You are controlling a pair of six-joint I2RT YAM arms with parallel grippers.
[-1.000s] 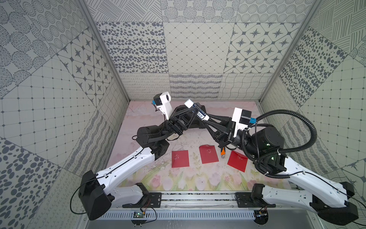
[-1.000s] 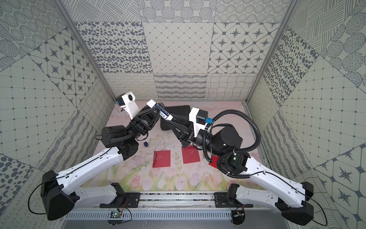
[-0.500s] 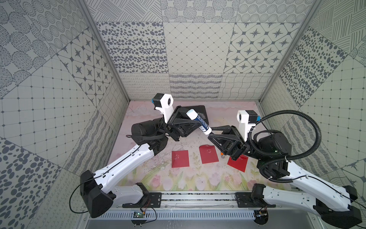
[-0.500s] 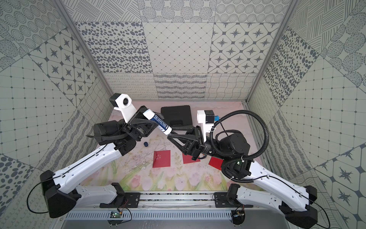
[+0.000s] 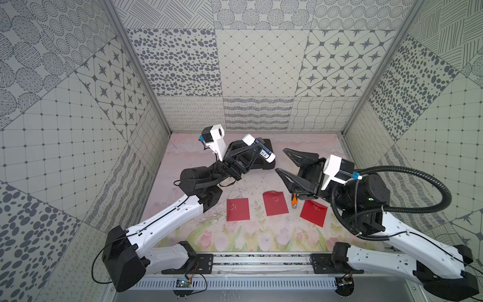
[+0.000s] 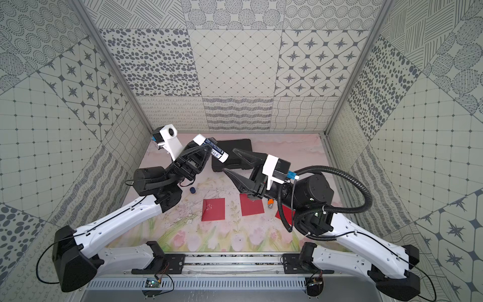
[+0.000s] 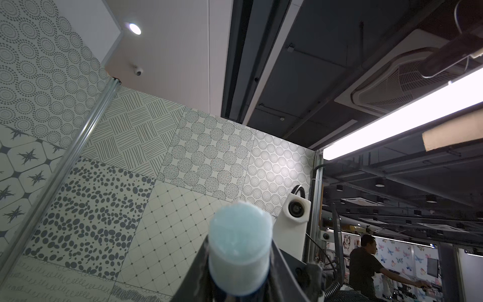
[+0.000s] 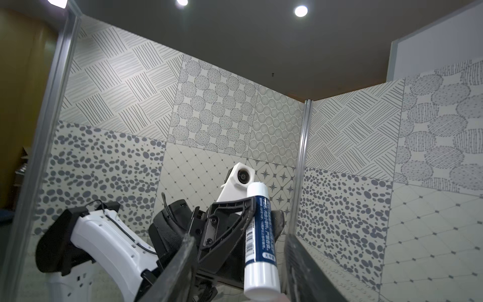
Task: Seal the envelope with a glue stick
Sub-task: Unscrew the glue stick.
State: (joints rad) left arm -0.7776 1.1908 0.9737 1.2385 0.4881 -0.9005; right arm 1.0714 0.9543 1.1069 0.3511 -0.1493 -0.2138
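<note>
My left gripper [image 5: 257, 149] is raised above the back of the table and shut on the glue stick [image 5: 261, 149], which has a navy label and white ends and slants up to the left. The left wrist view looks straight at its bare pale-blue end [image 7: 240, 235] between my fingers [image 7: 281, 264]. My right gripper [image 5: 281, 160] stands open just right of the stick's lower end, not touching it. In the right wrist view the glue stick [image 8: 261, 235] hangs between my spread fingers [image 8: 183, 264]. Three red envelopes [image 5: 237, 209] [image 5: 275, 203] [image 5: 313, 213] lie flat below.
A small dark blue cap [image 6: 193, 190] lies on the floral mat by the left arm. An orange-handled wrench [image 5: 294, 201] sits between the middle and right envelopes. A black case [image 6: 235, 146] rests at the back, and patterned walls enclose three sides.
My right gripper, shut at the glue stick's lower end a second ago, has let go, opened and drawn back to the right. The left gripper still holds the stick.
</note>
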